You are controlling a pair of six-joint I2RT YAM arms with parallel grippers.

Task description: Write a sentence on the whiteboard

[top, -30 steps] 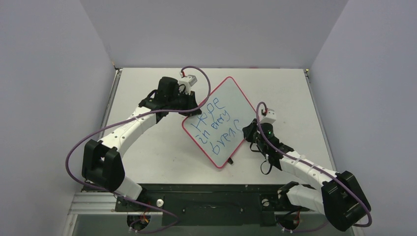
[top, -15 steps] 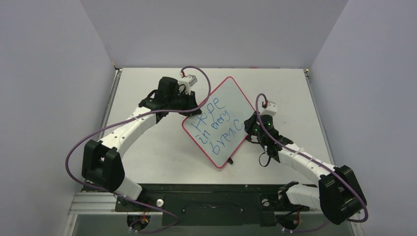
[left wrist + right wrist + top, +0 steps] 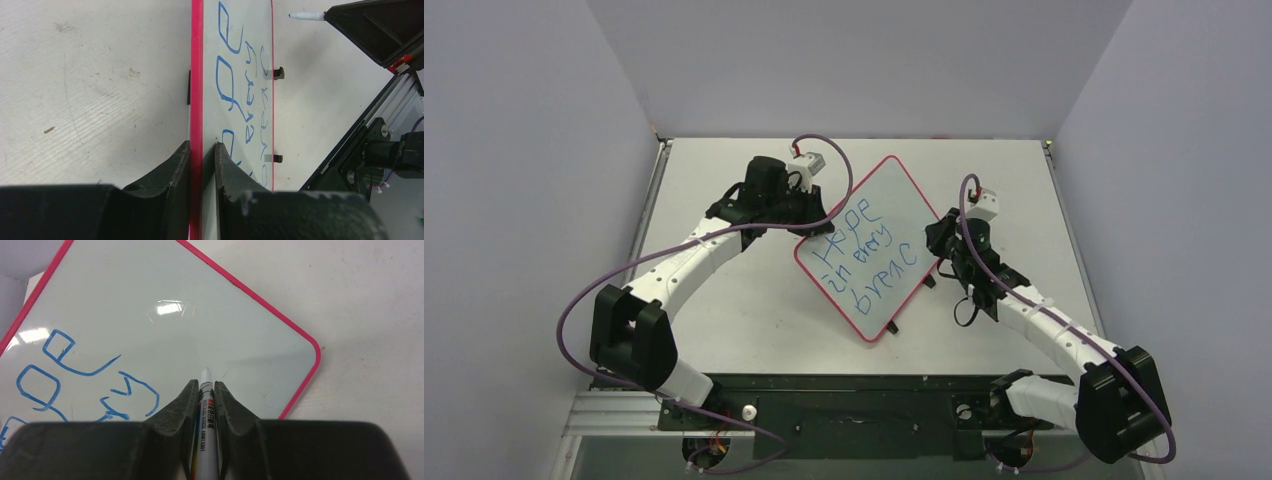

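Right gripper (image 3: 205, 386): narrow, clamped on Marker (image 3: 206, 407); now farther up the Board's right side than a second ago.
Marker: tip over blank white past the last letter; contact cannot be told.
Board (image 3: 894, 200): mid-table, turned diamond-wise.
Sentence (image 3: 861, 255): three blue lines, unchanged, ending "breac".
Left gripper (image 3: 202, 149): pinching the red rim, steadying.
Meaning: probably repositioning for the final letter; nearly done.
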